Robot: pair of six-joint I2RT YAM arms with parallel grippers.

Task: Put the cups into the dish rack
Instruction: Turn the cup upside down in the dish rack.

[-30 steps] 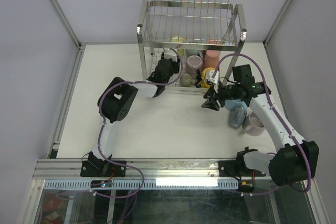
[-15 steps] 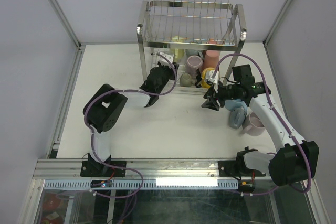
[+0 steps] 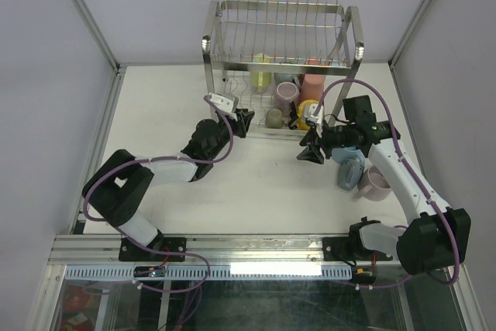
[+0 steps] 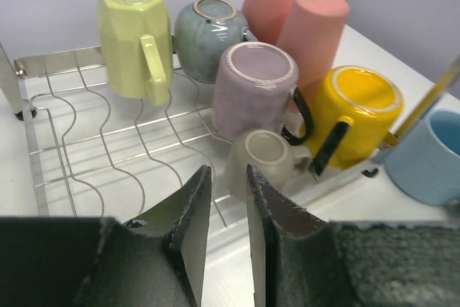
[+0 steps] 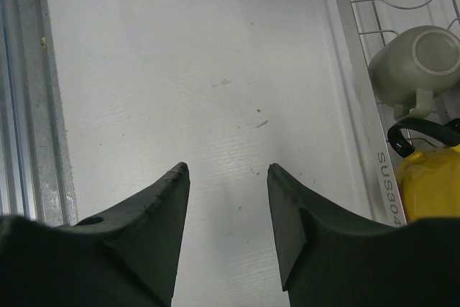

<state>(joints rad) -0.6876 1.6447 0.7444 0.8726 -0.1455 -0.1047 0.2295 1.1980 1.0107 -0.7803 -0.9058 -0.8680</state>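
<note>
We find the left gripper (image 4: 224,177) open only by a narrow slit and holding nothing, at the front edge of the dish rack (image 4: 86,131), near the small grey-beige cup (image 4: 260,157). The right gripper (image 5: 226,170) stands apart and empty over the white tabletop (image 5: 180,70). The left wrist view alone shows seven cups inverted on the lower tier. The top view shows a light blue cup (image 3: 350,170) and a pale pink cup (image 3: 377,184) near the tabletop's right edge. Grey walls (image 3: 46,75) enclose it.
</note>
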